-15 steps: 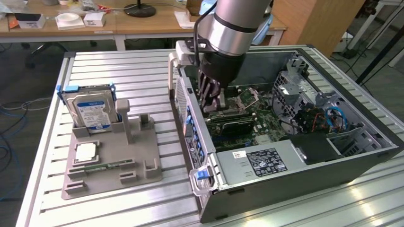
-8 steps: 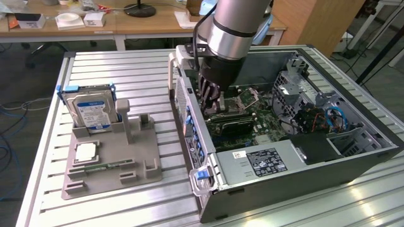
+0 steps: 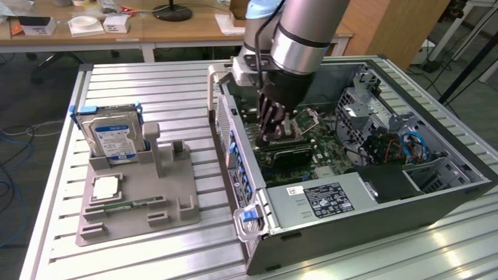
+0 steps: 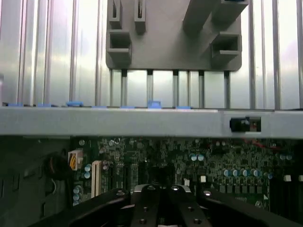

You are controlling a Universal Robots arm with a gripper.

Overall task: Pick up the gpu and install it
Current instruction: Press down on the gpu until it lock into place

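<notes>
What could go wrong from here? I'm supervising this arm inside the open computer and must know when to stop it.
1. The tool hangs low inside the computer case, just above the motherboard. Pressing lower could damage the parts on it.
2. The arm stands close to the case's side wall, so a sideways slip could knock it.

Claw (image 4: 163,208) over motherboard (image 4: 189,161); gray holder (image 4: 173,33) beyond case wall (image 4: 118,122).
</notes>
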